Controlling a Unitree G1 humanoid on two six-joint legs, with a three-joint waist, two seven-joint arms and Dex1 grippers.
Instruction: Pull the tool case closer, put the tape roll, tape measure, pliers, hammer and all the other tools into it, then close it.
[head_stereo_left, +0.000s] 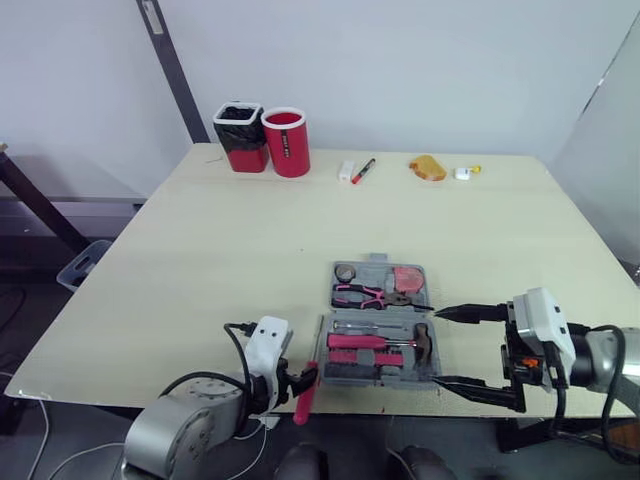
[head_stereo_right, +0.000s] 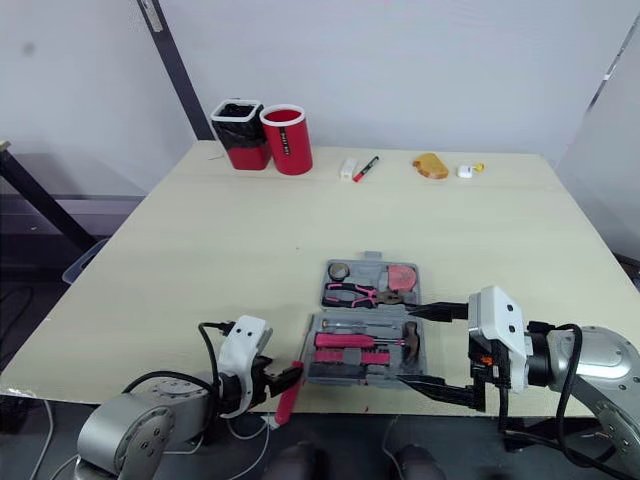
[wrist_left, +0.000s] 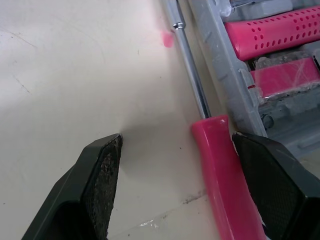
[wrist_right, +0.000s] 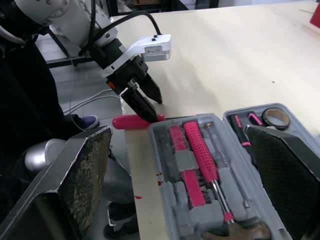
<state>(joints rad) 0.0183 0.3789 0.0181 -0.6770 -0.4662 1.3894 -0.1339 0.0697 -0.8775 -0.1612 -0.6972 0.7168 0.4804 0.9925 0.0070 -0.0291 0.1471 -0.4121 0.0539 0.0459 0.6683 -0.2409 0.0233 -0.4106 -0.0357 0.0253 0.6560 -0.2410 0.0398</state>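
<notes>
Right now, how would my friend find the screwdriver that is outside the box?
Find the big pale table, then the open grey tool case near its front edge. Along the case's left side lies the screwdriver, with its pink handle at the table's front edge. Every other pink tool sits inside the case; this one lies on the bare table.

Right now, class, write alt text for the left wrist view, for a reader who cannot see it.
The left gripper, open, straddles the pink handle of a screwdriver lying on the pale table, the handle close to one black finger. Its metal shaft runs alongside the grey tool case, where the pink-handled hammer lies.
</notes>
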